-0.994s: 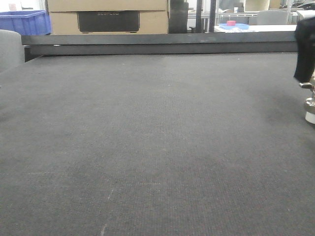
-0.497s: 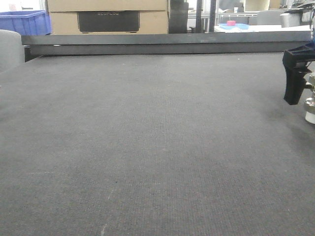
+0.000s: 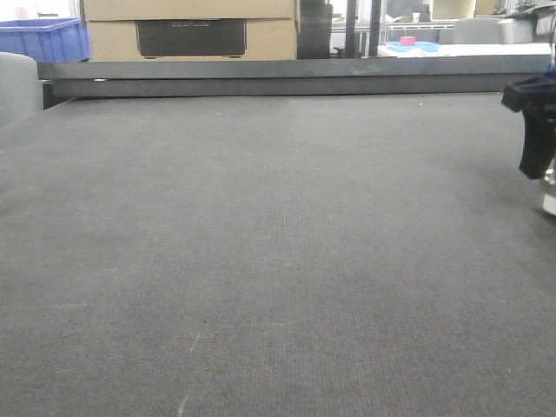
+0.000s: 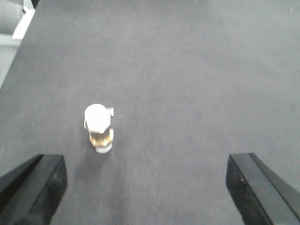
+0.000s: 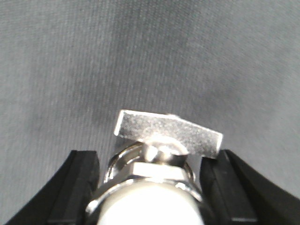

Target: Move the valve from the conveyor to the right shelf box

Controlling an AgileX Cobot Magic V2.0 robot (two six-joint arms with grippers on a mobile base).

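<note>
The conveyor (image 3: 261, 243) is a wide dark grey woven belt filling every view. At the front view's right edge my right gripper (image 3: 547, 169) reaches down over the valve (image 3: 550, 198), which stands on the belt and is mostly cut off. In the right wrist view the silvery valve (image 5: 154, 164) with its flat handle sits between the black fingers (image 5: 82, 183), which press close on both sides. My left gripper (image 4: 145, 161) hangs open above the belt; another small valve (image 4: 98, 127) stands upright ahead of its left finger. The right shelf box is out of view.
A black rail (image 3: 278, 78) edges the belt's far side. Behind it sit cardboard boxes (image 3: 191, 26) and a blue bin (image 3: 43, 39). A grey rounded object (image 3: 17, 87) is at the belt's left edge.
The right gripper came down beside the valve, and its visible finger has since moved right, in toward it. The valve stays on the belt.
</note>
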